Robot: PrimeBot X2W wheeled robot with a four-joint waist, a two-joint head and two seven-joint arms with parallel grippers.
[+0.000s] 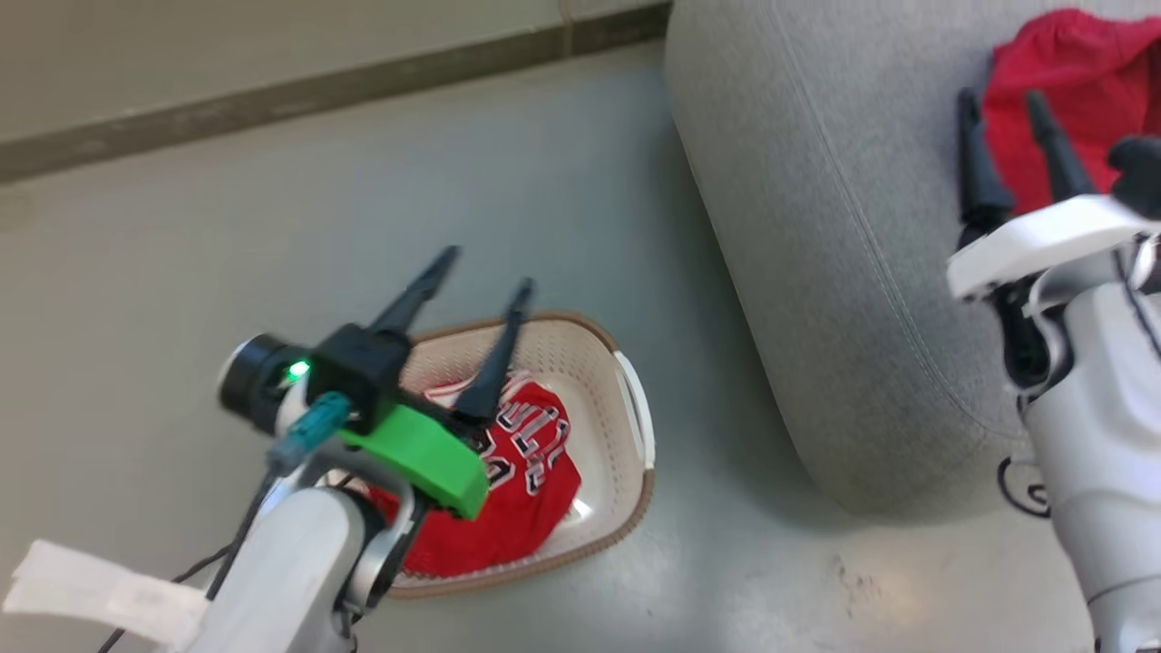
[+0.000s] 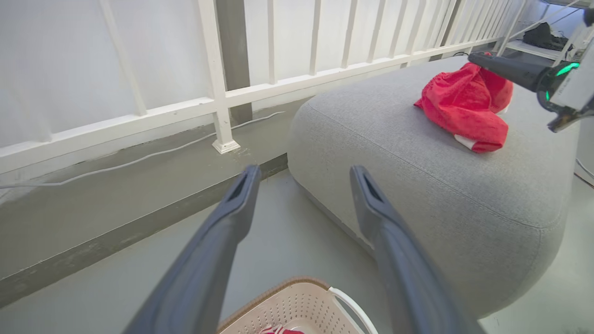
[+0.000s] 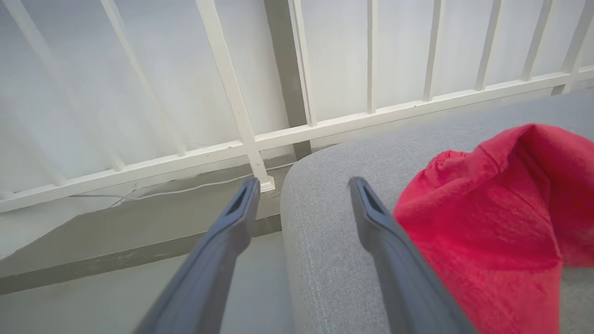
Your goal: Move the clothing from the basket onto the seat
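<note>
Two grippers, and each has its long dark fingers spread wide with nothing between them. The left gripper (image 1: 487, 272) hangs above the basket (image 1: 637, 504). In the head view one finger crosses over the jersey (image 1: 537, 490), though no contact with the cloth shows. From the left wrist, a corner of the basket sits low between the fingers, which point toward the rounded end of the seat (image 1: 816, 227).

The right gripper (image 1: 1001, 97) is over the top of the seat, its tips at the near edge of the plain red garment (image 1: 1084, 77). In the right wrist view the red cloth lies just beside one finger and partly behind it; whether they touch I cannot tell.

The jersey lies crumpled in the basket with its black-and-white lettering facing up (the characters are too blurred to read), and it covers much of the basket's bottom. The basket stands on the grey floor (image 1: 272, 227) near the seat's corner, with a strip of floor between them. The plain red garment lies bunched on the seat's upper surface, well away from the basket, with a bit of white trim showing at one edge in the left wrist view. Beyond the seat a white railing (image 2: 222, 97) runs along a raised ledge, and a thin pale cable (image 2: 139, 160) trails along that ledge.
</note>
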